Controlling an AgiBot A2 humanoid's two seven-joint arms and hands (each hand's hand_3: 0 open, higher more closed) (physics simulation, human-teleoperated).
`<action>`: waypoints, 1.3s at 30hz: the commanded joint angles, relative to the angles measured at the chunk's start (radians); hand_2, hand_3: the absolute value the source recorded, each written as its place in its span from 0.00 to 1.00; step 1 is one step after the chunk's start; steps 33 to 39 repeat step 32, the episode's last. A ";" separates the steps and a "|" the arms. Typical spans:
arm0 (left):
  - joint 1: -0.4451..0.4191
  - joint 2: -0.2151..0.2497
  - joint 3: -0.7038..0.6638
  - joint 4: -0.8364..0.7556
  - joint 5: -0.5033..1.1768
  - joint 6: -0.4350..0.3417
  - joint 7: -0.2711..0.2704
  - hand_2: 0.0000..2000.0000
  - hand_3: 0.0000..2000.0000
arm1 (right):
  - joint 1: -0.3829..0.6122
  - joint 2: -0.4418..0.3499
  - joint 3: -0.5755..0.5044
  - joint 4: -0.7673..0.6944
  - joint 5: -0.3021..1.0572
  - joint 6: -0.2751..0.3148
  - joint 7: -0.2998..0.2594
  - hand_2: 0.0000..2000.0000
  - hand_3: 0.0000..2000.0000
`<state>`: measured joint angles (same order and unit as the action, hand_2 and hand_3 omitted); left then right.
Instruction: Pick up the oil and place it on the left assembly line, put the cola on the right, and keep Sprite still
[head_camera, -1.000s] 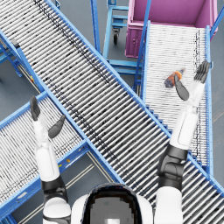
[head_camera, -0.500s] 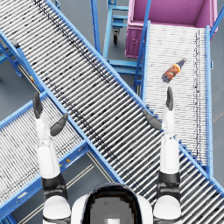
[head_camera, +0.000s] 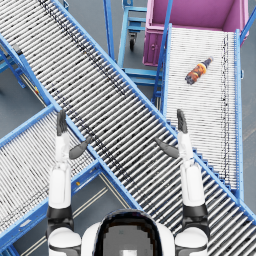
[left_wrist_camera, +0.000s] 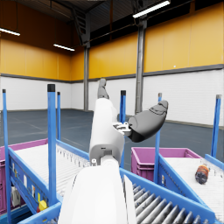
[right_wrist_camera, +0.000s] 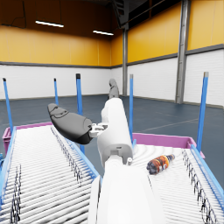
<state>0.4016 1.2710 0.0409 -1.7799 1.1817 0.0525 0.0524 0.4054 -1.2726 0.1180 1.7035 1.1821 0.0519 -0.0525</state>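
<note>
Cola (head_camera: 198, 71) lying on right roller line (head_camera: 220, 115), far end, well beyond my right hand (head_camera: 180, 137); fingers straight, thumb apart, holding nothing. Left hand (head_camera: 65, 140) same.

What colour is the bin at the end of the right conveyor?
The bin is magenta, clearest in the head view.

Left hand (head_camera: 63, 137), right hand (head_camera: 183, 137) held up ahead, empty; fingers straight, thumbs splayed inward.

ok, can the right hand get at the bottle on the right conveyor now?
Probably, with a stretch: the right hand is open, bare rollers lie between it and the bottle, nothing blocks.
</note>
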 joint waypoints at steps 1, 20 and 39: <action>-0.010 -0.006 0.014 -0.001 -0.016 0.004 0.004 0.00 0.00 | -0.010 0.006 0.007 0.008 -0.016 0.004 -0.004 0.00 0.00; -0.112 -0.064 0.161 -0.016 -0.181 0.048 0.048 0.00 0.00 | -0.116 0.066 0.084 0.092 -0.182 0.048 -0.048 0.00 0.00; -0.112 -0.064 0.161 -0.016 -0.182 0.048 0.048 0.00 0.00 | -0.116 0.066 0.084 0.093 -0.182 0.048 -0.048 0.00 0.00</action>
